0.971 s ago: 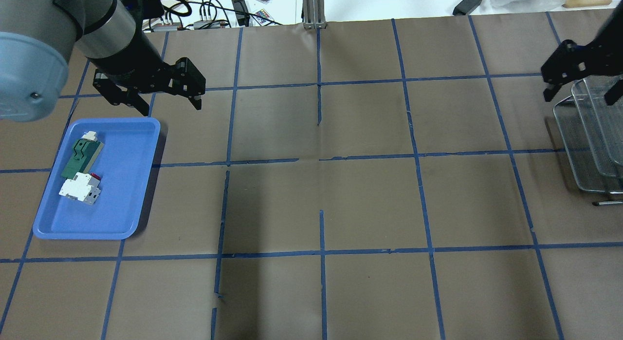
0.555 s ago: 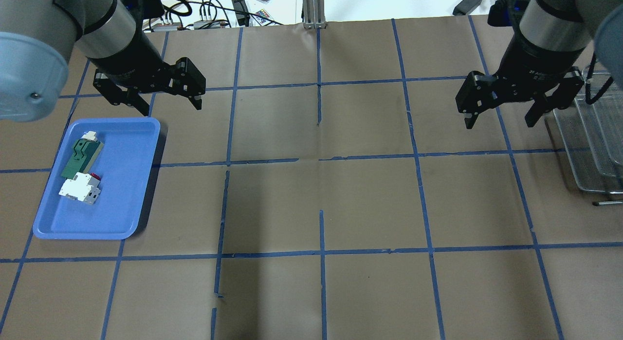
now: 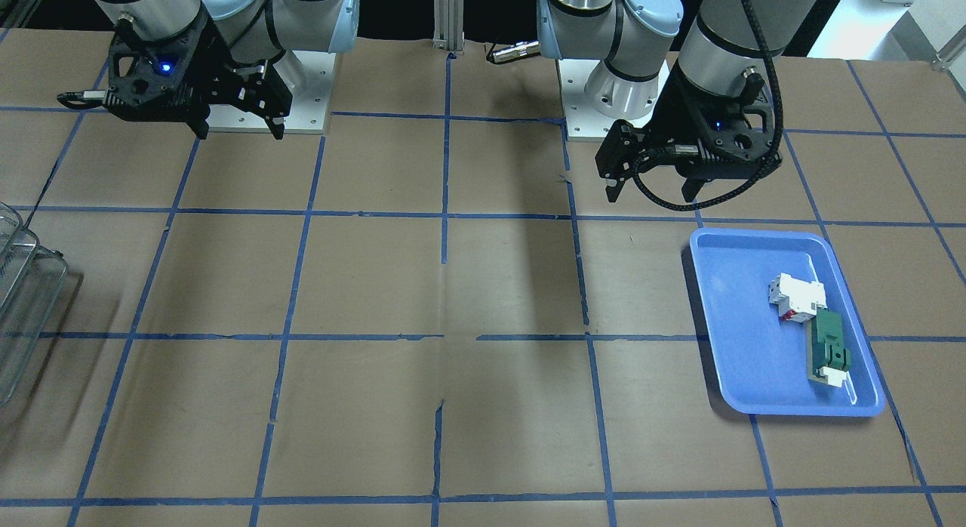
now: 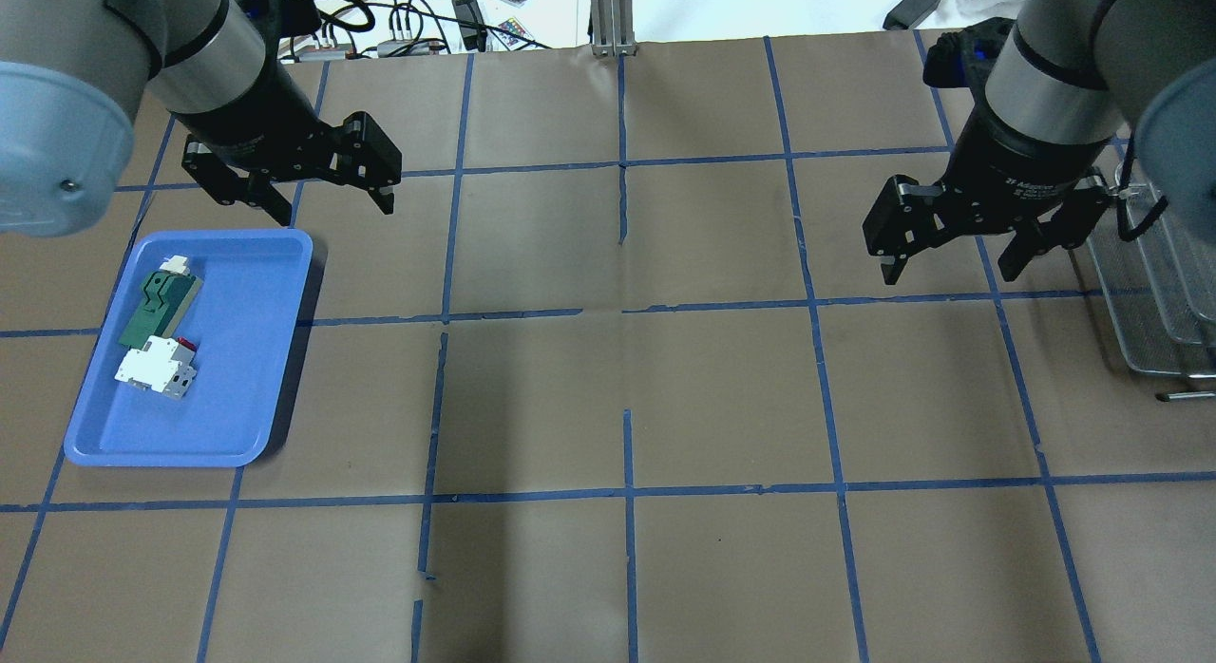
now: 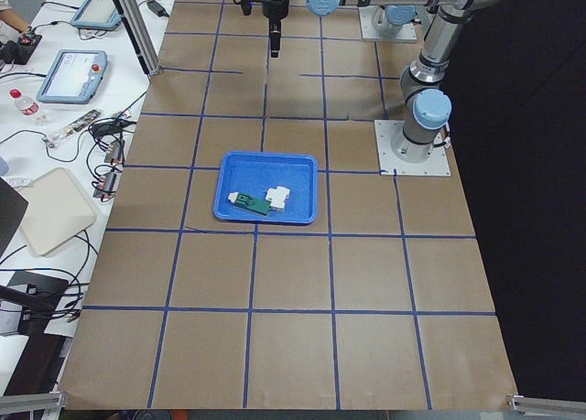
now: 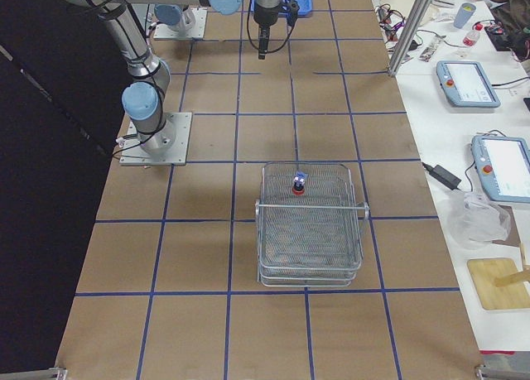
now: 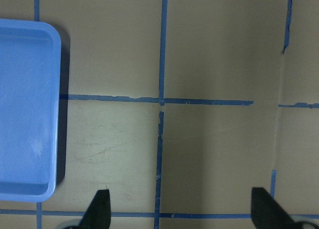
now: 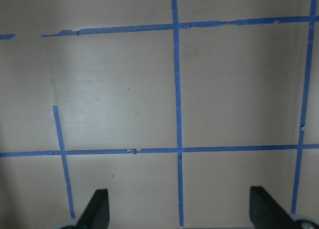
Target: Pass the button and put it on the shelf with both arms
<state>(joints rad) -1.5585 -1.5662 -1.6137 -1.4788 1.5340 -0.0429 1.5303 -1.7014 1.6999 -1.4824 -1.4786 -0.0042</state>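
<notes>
The button, with a red cap, stands upright on the top tier of the wire-mesh shelf in the exterior right view. The shelf's edge also shows at the overhead view's right and the front view's left. My right gripper is open and empty, above the table just left of the shelf; it shows in the front view too. My left gripper is open and empty, raised beside the blue tray's far corner, as in the front view. Both wrist views show spread fingertips over bare paper.
A blue tray at the table's left holds a white block with red marks and a green-and-white flat part. Brown paper with a blue tape grid covers the table. Cables and a metal post lie beyond the far edge.
My right gripper has moved left and away from the shelf, out over the table, still open. The left arm and the tray's contents have not moved.
</notes>
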